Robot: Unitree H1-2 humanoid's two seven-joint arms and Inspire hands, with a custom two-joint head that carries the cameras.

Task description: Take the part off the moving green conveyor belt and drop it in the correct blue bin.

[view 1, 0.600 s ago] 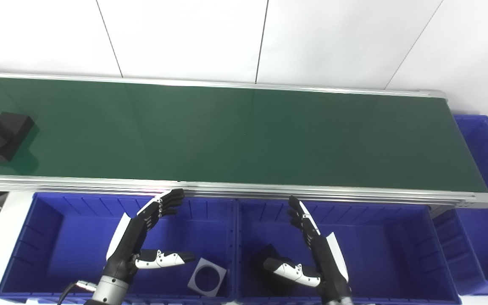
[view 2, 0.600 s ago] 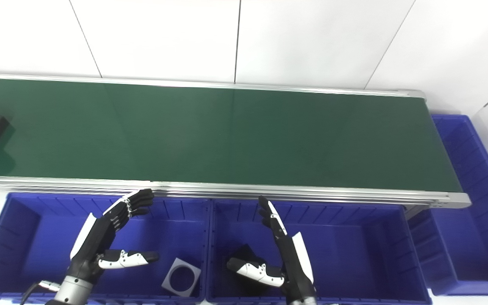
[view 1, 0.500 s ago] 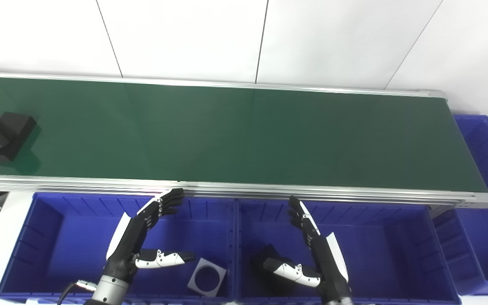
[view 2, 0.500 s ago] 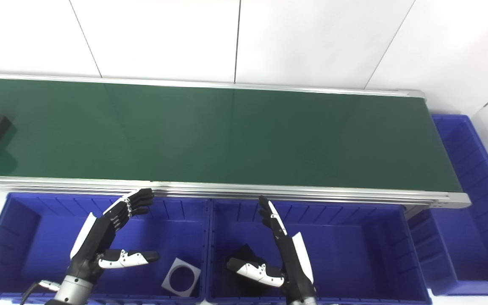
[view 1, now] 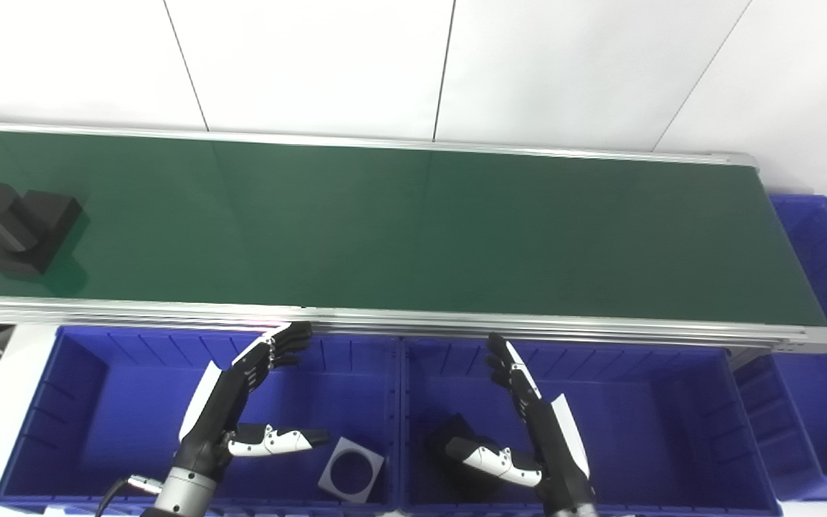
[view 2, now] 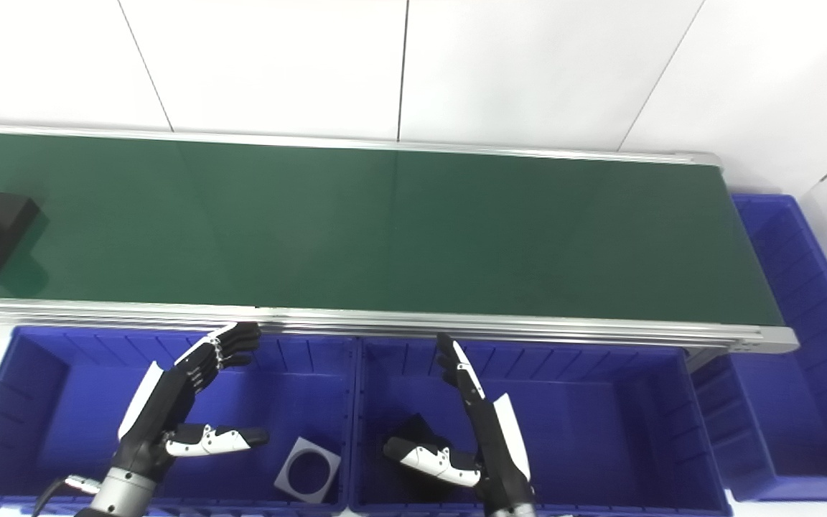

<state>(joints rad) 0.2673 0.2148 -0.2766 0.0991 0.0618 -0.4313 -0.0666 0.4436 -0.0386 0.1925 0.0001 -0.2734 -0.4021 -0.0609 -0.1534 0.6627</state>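
Black part [view 1: 20,228], cylinder on a block, lying at the far left of the green conveyor belt [view 1: 413,230], well apart from both hands and untouched. Pick not yet begun; grasp, lift and drop all left to do, judged from this layout.

Left hand [view 1: 245,402] at lower left of centre, over the left blue bin [view 1: 83,380], fingers spread wide and thumb out, holding nothing. Right hand [view 1: 528,424] at lower right of centre, over the middle blue bin [view 1: 672,402], likewise spread wide and empty. Both poised just below the near belt rail [view 1: 413,321].

Grey square plate with round hole [view 1: 350,470] already resting in the left bin, near its right wall. Dark part [view 1: 449,441] in the middle bin, partly hidden behind the right thumb; shape not clear. Correct bin for the coming part probably the middle one, by likeness of colour; uncertain.

Third blue bin [view 1: 826,287] at the right edge, beyond the belt's end. Belt surface smooth, matt, otherwise bare. White panelled wall [view 1: 413,64] across the top.
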